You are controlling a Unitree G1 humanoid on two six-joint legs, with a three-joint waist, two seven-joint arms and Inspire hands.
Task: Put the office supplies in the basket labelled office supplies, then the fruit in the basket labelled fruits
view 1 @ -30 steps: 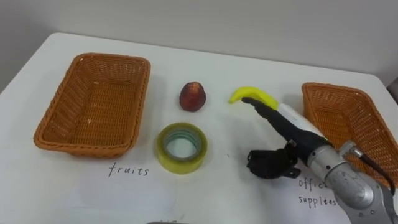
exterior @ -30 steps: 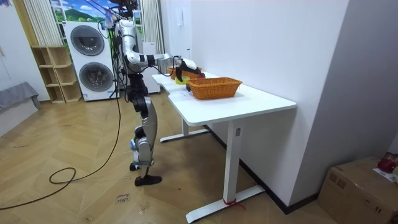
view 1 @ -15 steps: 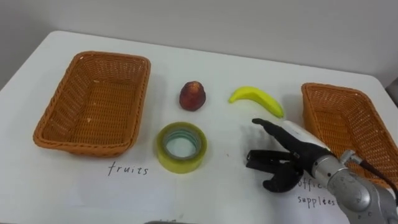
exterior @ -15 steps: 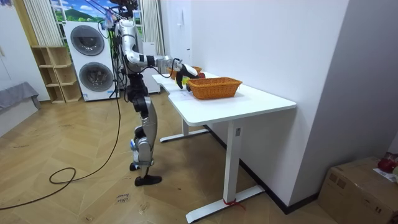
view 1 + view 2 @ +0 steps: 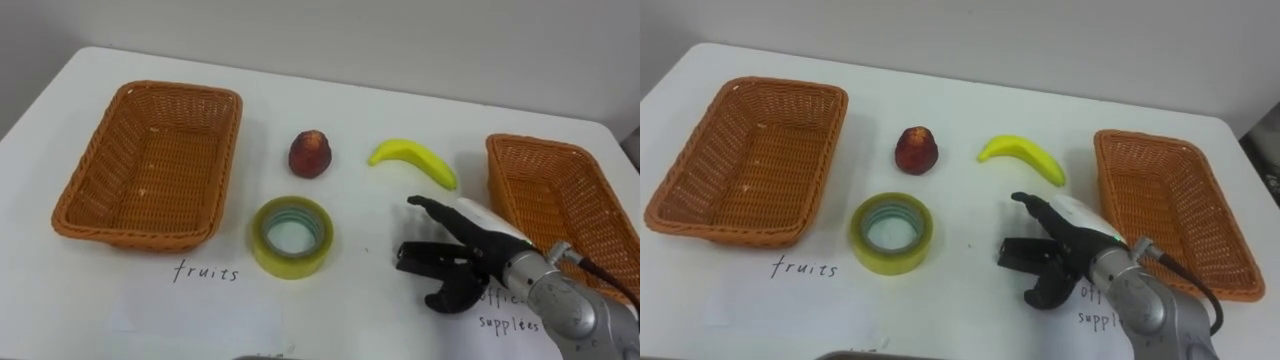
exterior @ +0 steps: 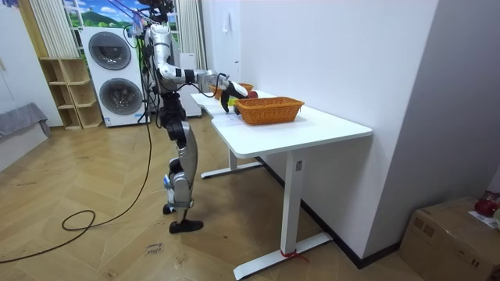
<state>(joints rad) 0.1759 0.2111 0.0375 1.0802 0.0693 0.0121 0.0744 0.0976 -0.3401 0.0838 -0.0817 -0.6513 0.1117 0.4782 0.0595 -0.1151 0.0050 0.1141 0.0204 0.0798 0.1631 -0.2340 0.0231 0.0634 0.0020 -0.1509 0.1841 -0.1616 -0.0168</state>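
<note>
A yellow banana (image 5: 413, 160) lies on the white table (image 5: 400, 110) right of centre, with a red fruit (image 5: 310, 153) to its left. Nearer me sits a roll of yellowish tape (image 5: 291, 236). An empty wicker basket (image 5: 150, 165) stands at the left above a handwritten "fruits" label (image 5: 207, 272). A second empty wicker basket (image 5: 560, 200) stands at the right. My right hand (image 5: 462, 262) hovers open, fingers spread, just in front of the banana and apart from it, holding nothing. It covers part of the office supplies label (image 5: 510, 318).
In the room view I stand at the long side of the white desk (image 6: 312, 129), the right arm (image 6: 195, 76) stretched over it, a wicker basket (image 6: 269, 109) nearest the camera. Stacked washing machines (image 6: 113, 78) stand behind me. A wall runs behind the desk.
One second ago my right hand reached up to the banana, fingertip at it. It has since drawn back toward me and lower. The banana lies where it was.
</note>
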